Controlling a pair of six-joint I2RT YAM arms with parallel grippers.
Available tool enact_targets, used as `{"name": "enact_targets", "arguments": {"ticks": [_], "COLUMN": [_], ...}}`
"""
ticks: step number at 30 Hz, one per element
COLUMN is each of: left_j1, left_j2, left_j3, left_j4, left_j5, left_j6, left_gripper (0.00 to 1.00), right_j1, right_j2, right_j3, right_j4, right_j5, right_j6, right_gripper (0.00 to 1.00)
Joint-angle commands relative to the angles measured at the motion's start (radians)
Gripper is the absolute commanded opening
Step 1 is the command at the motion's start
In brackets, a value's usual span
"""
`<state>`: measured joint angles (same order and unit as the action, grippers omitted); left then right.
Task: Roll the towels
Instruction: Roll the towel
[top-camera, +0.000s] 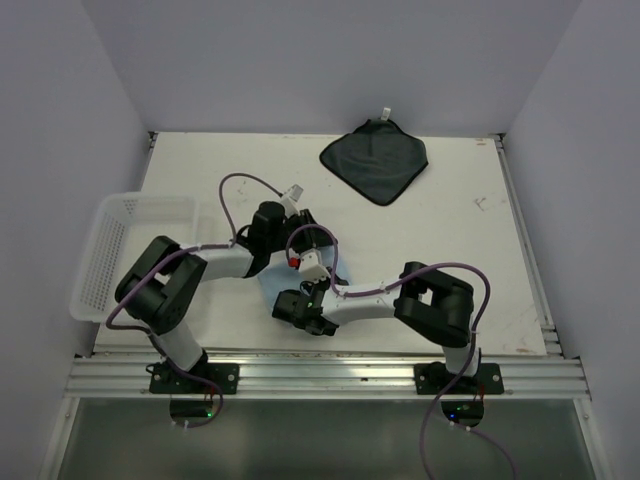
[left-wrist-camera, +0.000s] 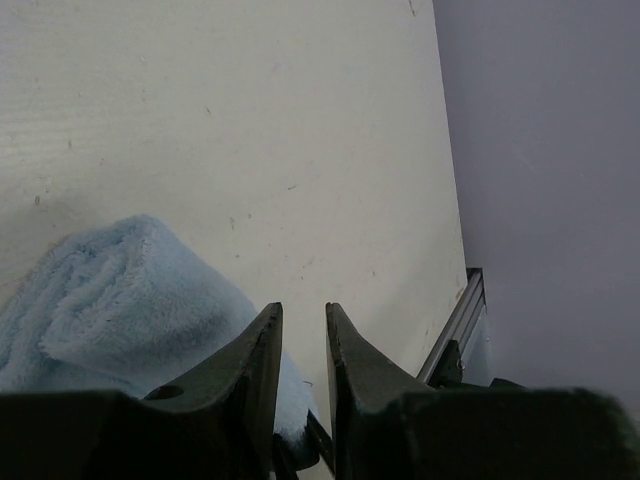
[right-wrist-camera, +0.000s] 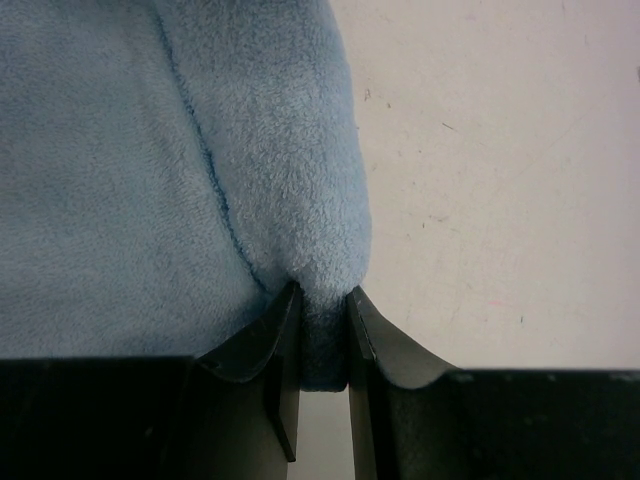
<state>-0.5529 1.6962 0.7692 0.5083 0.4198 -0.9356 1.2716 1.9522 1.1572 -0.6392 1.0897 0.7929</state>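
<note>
At the near edge a metal rail (top-camera: 320, 375) runs the width of the desk (top-camera: 450, 220), with both arm bases bolted to it. Just beyond it, near the middle, the blue towel (right-wrist-camera: 150, 180) lies mostly hidden under the two wrists. The right arm (top-camera: 435, 300) reaches in from the right, and its jaws are clamped on a folded edge of the towel, plush bulging out above the tips. The left arm (top-camera: 160, 290) comes in from the left. Its jaws stand a narrow slit apart over the towel's other end, which is bunched into a thick, rounded fold. A bit of blue shows low in the slit, but I cannot tell whether it is pinched.

A white mesh basket (top-camera: 100, 250) sits at the left edge, close beside the left arm's elbow, so room is tight there. To the right of the blue towel the desk is bare out to its railed right edge.

Farther back, across a bare stretch, the dark towel (top-camera: 375, 160) lies flat and unrolled. It is turned like a diamond, with one corner towards the arms and its white tag (top-camera: 383, 112) at the far edge against the wall.
</note>
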Motion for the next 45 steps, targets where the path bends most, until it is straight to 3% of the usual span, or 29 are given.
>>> {"name": "enact_targets", "arguments": {"ticks": [1, 17, 32, 36, 40, 45], "left_j1": [-0.005, -0.048, -0.047, -0.047, -0.047, -0.047], "left_j2": [0.011, 0.131, 0.189, 0.180, 0.192, 0.192], "left_j3": [-0.005, -0.041, -0.077, -0.084, -0.071, -0.067], "left_j4": [0.116, 0.047, 0.024, 0.018, 0.015, 0.009], "left_j5": [0.036, -0.081, -0.110, -0.115, -0.107, -0.105], "left_j6": [-0.043, 0.058, 0.116, 0.126, 0.130, 0.132], "left_gripper": [0.27, 0.27, 0.26, 0.26, 0.26, 0.26], "right_j1": [0.006, 0.006, -0.052, -0.115, -0.215, -0.255], "right_j2": [0.002, -0.027, -0.226, -0.331, -0.461, -0.605], "right_j3": [0.015, -0.027, -0.126, -0.211, -0.359, -0.462], "right_j4": [-0.014, 0.087, 0.145, 0.194, 0.417, 0.542], "right_j5": [0.029, -0.045, -0.158, -0.304, -0.555, -0.712], "right_j6": [0.034, 0.003, -0.029, -0.023, -0.038, -0.119], "right_gripper": [0.00, 0.00, 0.27, 0.31, 0.35, 0.51]}}
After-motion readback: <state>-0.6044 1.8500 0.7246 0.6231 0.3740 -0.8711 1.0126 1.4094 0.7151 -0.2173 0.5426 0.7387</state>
